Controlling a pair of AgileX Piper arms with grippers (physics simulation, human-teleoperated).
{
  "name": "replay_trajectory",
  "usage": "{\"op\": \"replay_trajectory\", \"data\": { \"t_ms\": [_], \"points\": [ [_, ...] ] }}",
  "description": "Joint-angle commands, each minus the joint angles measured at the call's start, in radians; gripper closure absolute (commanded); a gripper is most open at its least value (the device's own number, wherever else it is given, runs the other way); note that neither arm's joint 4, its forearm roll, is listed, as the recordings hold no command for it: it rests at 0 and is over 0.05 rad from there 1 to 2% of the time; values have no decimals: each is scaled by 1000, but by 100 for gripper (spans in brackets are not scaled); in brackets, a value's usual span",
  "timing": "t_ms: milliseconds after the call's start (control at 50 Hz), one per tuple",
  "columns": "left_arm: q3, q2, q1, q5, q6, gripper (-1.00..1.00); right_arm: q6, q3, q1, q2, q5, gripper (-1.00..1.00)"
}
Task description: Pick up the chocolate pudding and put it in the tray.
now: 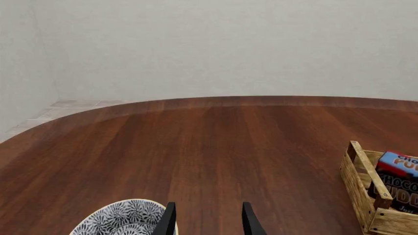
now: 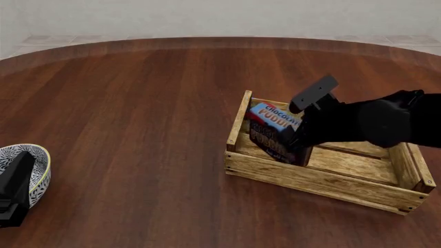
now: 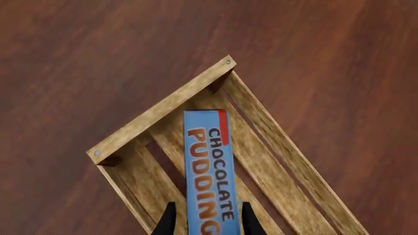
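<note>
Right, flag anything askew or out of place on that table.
Nothing is spilled or damaged. The small blue-and-brown chocolate pudding carton leans tilted inside the light wooden slatted tray, between the right pincer's fingers. The white patterned bowl sits upright by the left pincer.

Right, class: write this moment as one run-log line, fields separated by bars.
right gripper: open around chocolate pudding | pudding: inside tray, left end | left gripper: open, beside patterned bowl | step: retreat pending
</note>
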State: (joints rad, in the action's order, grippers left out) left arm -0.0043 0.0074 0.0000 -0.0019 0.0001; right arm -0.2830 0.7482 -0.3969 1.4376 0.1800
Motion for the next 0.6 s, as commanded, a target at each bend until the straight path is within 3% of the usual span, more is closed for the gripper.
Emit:
{"op": "replay_trajectory", "data": {
  "t_ms": [20, 260, 460, 480, 600],
  "points": [
    [0, 0, 0, 0, 0, -100, -11, 51, 14, -82, 89, -100],
    [0, 0, 0, 0, 0, -100, -72, 160, 21, -230, 263, -100],
    [0, 0, 0, 0, 0, -100, -151, 272, 11, -402, 431, -100],
    [0, 0, 0, 0, 0, -100, -178, 272, 6, -430, 442, -100],
    [0, 0, 0, 0, 0, -100, -181, 331, -1, -533, 509, -100]
  ]
}}
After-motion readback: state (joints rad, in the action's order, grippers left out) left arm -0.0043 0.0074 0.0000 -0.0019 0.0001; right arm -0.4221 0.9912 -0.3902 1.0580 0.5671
